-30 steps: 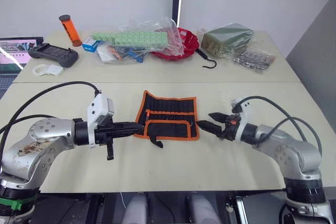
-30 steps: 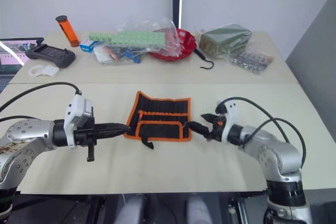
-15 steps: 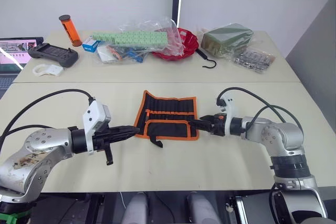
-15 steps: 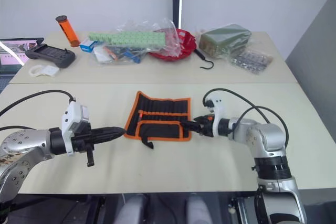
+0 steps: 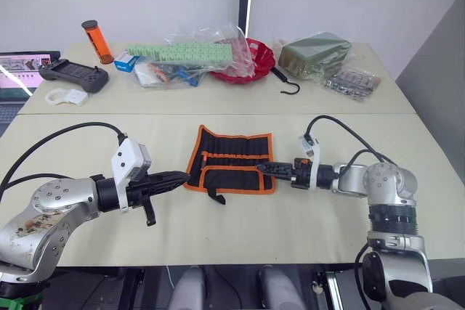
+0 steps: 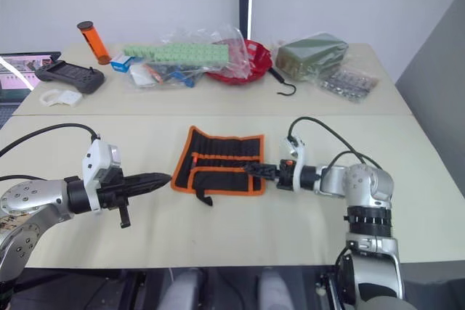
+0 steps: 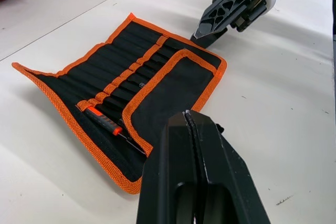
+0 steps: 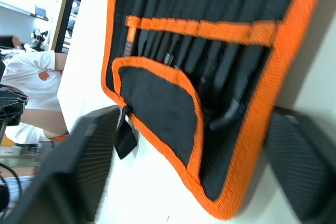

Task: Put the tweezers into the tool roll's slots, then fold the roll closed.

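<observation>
Roll: the tool roll (image 5: 232,162) lay open on the desk (image 5: 218,226), between both arms.
Tweezers: tucked in the slots (image 7: 123,80).
Left gripper (image 7: 195,129): fingers pressed together, near the roll's left edge.
Right gripper (image 5: 263,168): fingers spread astride the right edge.
Technique: pinch the trim fully, then fold across evenly.

A red bowl (image 5: 256,61) is sitting at the back of the table (image 5: 218,230), partly under clear plastic bags (image 5: 192,52) holding a green strip. An orange cylinder with a black cap (image 5: 96,41) is standing upright near a black handheld controller (image 5: 73,74), and a black hook (image 5: 287,85) is lying beside a green wrapped block (image 5: 314,54).
</observation>
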